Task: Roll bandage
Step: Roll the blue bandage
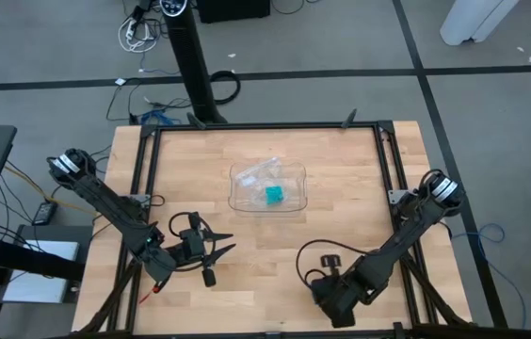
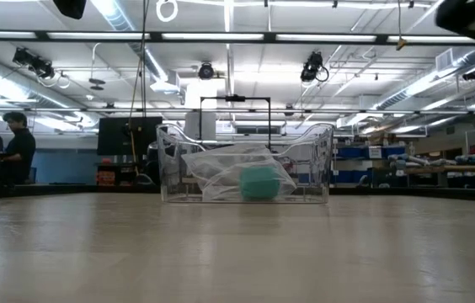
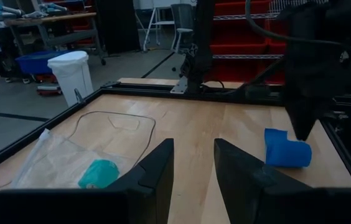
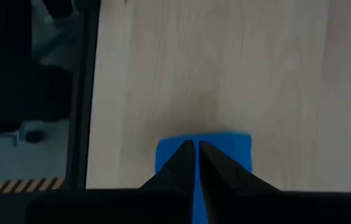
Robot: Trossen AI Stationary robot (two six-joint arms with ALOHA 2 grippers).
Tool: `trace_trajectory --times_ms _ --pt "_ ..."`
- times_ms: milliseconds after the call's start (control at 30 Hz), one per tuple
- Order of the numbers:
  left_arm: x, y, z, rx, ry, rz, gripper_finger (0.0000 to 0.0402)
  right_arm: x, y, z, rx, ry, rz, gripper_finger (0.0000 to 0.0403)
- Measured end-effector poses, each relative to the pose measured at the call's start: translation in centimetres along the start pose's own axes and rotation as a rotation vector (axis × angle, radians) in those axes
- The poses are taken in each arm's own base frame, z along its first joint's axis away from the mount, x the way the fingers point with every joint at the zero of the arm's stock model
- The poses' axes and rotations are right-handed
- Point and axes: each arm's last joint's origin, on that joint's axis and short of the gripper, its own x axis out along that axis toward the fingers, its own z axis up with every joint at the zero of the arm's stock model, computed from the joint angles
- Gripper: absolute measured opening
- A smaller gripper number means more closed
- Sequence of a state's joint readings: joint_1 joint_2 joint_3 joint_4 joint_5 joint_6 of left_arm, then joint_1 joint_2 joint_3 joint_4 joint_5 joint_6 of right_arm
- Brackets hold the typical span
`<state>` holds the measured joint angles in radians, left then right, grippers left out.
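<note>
The bandage [image 3: 286, 152] is a small bright blue roll lying on its side on the wooden table near the front right, and also shows in the right wrist view [image 4: 225, 152]. My right gripper [image 4: 195, 144] points steeply down over the roll with its fingers shut, seen from the side as dark fingers [image 3: 302, 132] at the roll's top. In the high view the right arm [image 1: 333, 285] hides the roll. My left gripper [image 1: 231, 242] hovers open at the front left, aiming level across the table toward the roll, with nothing between its fingers [image 3: 157, 168]. My right gripper comes at the roll's upper side [image 4: 216, 142] from above, fingertips together and pointing down across the roll. The roll rests on the table. I cannot tell whether the tips touch it or stand just above it.
A clear plastic tray [image 1: 296, 175] stands at the table's middle, holding a crumpled clear bag [image 2: 221, 168] and a teal block [image 2: 259, 182]. Black frame rails [image 1: 139, 198] border the table. People stand far off in the room [image 2: 18, 147]. Bare wood lies between the two grippers.
</note>
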<state>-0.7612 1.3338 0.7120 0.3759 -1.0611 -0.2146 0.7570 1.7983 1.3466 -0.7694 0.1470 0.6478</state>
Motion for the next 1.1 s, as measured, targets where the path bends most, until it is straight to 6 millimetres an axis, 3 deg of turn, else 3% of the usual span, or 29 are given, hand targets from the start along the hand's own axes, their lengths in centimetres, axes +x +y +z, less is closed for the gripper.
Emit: trace_trajectory --times_ms 300,833,1100 --pt "0.0 0.0 0.0 0.001 0.0 0.0 0.0121 0.8 -1.0 0.9 0.024 -0.053 0.025 0.0022" --pt "0.0 0.0 0.0 0.0 0.0 0.0 0.0121 3.4 -1.8 -1.6 0.078 0.037 0.061 0.0022" --pt "0.0 0.0 0.0 0.0 0.0 0.0 0.0121 1.6 -1.3 -3.0 0.127 0.16 0.041 0.0022"
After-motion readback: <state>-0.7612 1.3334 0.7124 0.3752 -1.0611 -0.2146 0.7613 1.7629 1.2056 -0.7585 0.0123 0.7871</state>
